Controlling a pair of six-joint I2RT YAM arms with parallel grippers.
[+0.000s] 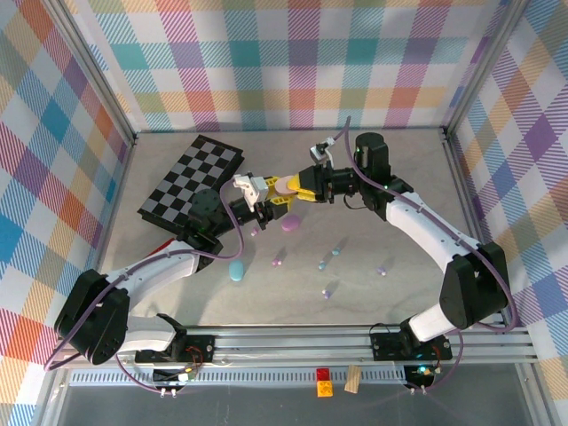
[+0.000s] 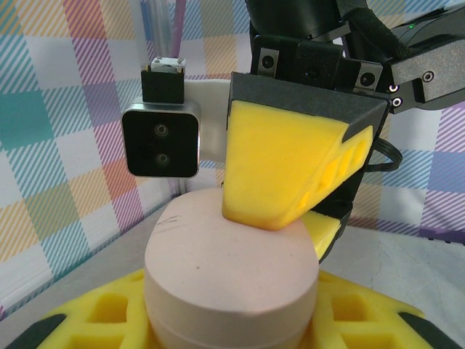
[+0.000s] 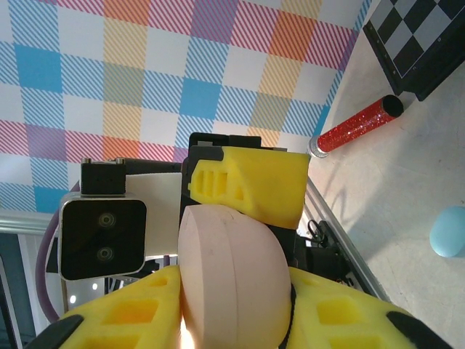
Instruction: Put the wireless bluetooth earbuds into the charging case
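A pink pebble-shaped charging case (image 1: 286, 187) hangs closed above the table's middle, held from both sides. My left gripper (image 1: 266, 197) is shut on the pink case (image 2: 232, 269), whose base sits between its yellow fingers (image 2: 94, 316). My right gripper (image 1: 300, 189) comes in from the right, and its fingers (image 3: 109, 316) press both flanks of the case (image 3: 232, 276). Tiny earbuds lie loose on the table: a pink one (image 1: 278, 260), two light blue ones (image 1: 325, 261) and lavender ones (image 1: 382, 268) (image 1: 327, 289).
A lavender case (image 1: 290, 225) and a light blue case (image 1: 237, 269) lie on the table under the arms. A folded chessboard (image 1: 191, 182) sits back left, with a red glitter tube (image 3: 360, 125) beside it. Red and yellow blocks (image 1: 323, 380) rest on the front rail.
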